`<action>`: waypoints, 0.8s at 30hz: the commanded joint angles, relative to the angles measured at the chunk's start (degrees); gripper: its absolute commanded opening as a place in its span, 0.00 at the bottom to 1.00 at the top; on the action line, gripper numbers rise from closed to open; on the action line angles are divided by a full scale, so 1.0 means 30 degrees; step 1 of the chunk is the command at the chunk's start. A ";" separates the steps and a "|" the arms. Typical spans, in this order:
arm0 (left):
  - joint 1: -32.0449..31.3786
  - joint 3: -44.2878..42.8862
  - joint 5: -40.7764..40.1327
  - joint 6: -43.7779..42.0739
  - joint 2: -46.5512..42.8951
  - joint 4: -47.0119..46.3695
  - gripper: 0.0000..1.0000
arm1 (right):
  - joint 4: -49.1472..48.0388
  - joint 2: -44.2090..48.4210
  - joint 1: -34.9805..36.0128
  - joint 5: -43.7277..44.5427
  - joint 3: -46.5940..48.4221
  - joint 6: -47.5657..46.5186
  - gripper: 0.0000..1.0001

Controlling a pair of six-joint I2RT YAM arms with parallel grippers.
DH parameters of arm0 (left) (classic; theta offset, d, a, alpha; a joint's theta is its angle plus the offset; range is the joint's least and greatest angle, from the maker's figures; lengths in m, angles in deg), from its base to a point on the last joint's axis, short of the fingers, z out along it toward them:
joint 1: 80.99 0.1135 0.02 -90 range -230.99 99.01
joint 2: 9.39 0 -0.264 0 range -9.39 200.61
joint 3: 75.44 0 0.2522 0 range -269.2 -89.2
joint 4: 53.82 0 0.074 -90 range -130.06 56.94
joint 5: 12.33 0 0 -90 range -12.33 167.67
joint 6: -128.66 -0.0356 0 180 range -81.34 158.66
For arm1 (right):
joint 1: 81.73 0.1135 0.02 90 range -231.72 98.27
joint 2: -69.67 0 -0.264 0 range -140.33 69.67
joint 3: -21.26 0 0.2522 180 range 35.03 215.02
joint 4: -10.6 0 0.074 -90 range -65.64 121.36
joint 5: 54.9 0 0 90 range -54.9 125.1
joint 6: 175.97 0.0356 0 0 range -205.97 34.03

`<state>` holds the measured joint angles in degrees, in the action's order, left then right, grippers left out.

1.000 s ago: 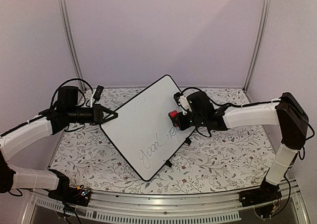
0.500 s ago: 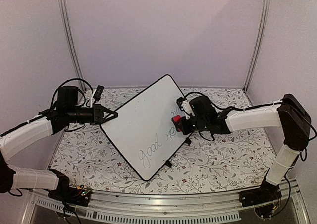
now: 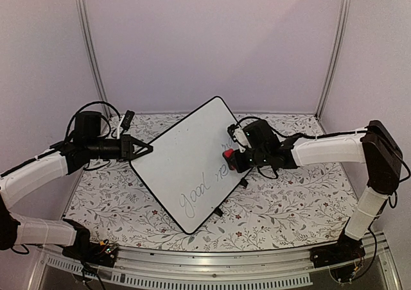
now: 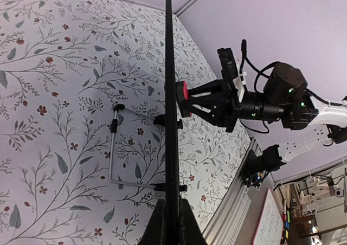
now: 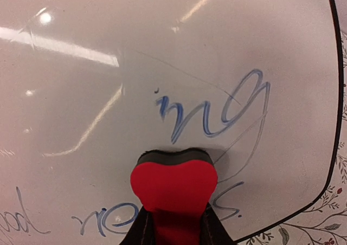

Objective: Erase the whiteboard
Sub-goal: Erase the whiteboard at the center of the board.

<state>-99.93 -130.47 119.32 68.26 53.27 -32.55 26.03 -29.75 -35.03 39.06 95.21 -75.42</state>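
Whiteboard [image 3: 186, 168]: glossy white, thin black frame, rounded corners, blue-grey handwriting. Propped tilted mid-table [image 3: 289, 206]. Left gripper [image 3: 148, 149] is pinched tight on its left edge. Right gripper [image 3: 231, 156], narrowly parted, clasps a red eraser [image 5: 173, 188] pressed against the writing at right.

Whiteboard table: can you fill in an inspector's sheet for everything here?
Surface: flowery tablecloth, flat.
Job's things: whiteboard raised up, not lying flat, handwriting left on it; red eraser pressed against it.
Clutter: nothing seen.
Claws: left claw shut on the whiteboard's edge; right claw shut on the red eraser.
Cables: black loops at both wrists.
Surroundings: pale walls, metal posts.
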 commanded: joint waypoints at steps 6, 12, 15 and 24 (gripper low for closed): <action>-0.0160 0.0197 0.1205 -0.0816 -0.0083 -0.0503 0.00 | 0.2005 -0.1851 -0.0173 0.0373 0.4548 -0.1113 0.00; -0.0155 0.0194 0.1206 -0.0854 -0.0135 -0.0494 0.00 | 0.2284 -0.2475 -0.0498 0.0171 0.5181 -0.1306 0.00; -0.0137 0.0194 0.1231 -0.0852 -0.0150 -0.0496 0.00 | 0.2138 -0.2466 -0.0547 0.0161 0.4523 -0.1267 0.00; -0.0136 0.0190 0.1264 -0.0816 -0.0134 -0.0489 0.00 | 0.1125 -0.1628 -0.0668 0.0112 0.1744 -0.0779 0.00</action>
<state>-99.93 -130.47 118.95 68.31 53.27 -32.36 26.45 -33.99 -36.19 39.00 104.63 -78.31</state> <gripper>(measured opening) 0.030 0.223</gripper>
